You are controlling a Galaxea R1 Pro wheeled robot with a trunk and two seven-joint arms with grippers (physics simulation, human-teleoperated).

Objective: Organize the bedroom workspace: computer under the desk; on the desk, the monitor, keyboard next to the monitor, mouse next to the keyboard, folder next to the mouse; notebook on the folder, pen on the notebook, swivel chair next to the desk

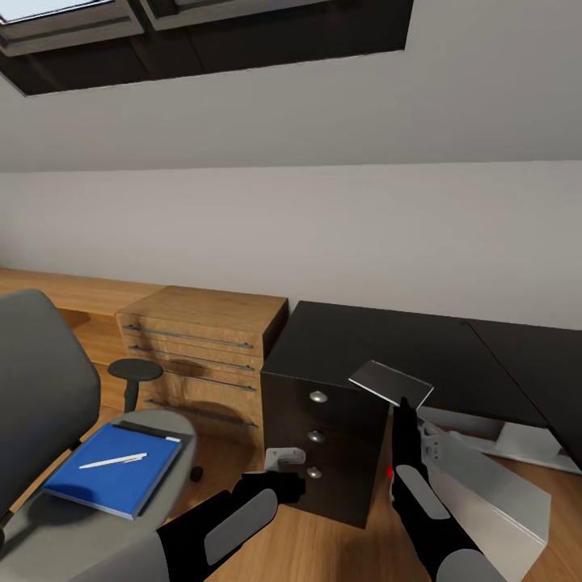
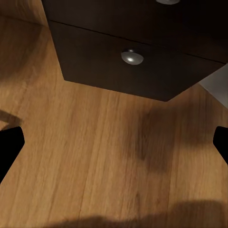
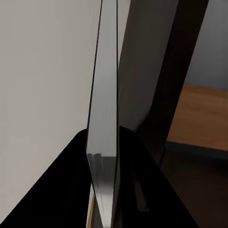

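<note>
Right gripper (image 1: 404, 414) clamped on notebook (image 1: 391, 382), raised over desk (image 1: 453, 356); folder (image 1: 113, 467) far left, nearer wide-open left gripper (image 1: 284, 477).

The right pincer (image 1: 402, 402) was black and clasped a grey, sheeny notebook (image 1: 391, 382). Left of it, the desk (image 1: 380, 343) was glossy black with silver knobs. Right of it, the computer (image 1: 485, 493) was pale grey. Far left, a bright blue folder (image 1: 113, 469) carried a white pen (image 1: 113, 461) on the grey swivel chair (image 1: 48, 404).
</note>
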